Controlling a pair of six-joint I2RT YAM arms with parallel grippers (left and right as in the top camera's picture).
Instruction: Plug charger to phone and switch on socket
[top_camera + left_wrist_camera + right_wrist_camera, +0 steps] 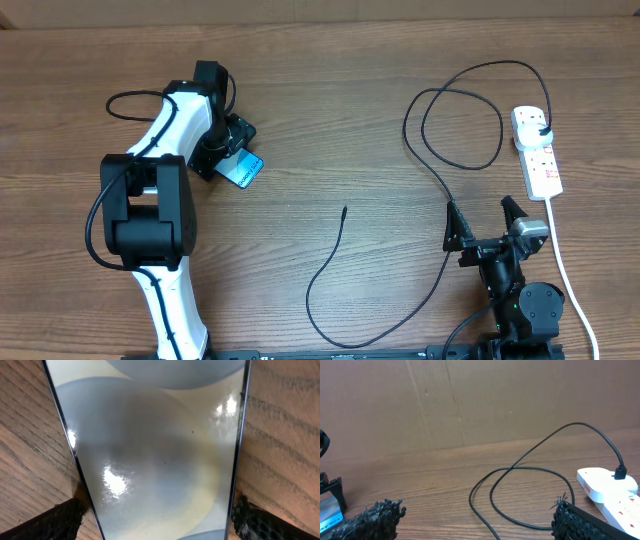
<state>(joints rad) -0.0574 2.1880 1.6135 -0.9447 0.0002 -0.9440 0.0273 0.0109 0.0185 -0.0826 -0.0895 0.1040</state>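
Left gripper (231, 156) is held open with the phone (155, 450) straddled directly beneath it; the glass is judged slick, rigid and breakable, best taken by its long edges, though pad contact cannot be made out. Right gripper (484, 220) is spread wide and empty. The charger (318, 275) is judged limp and light, best pinched just behind its tip (344, 210), lying inboard of that hand. The socket (540, 160) is noted ahead and outboard, with the plug (541, 131) seated; switch positions and the phone port are not readable.
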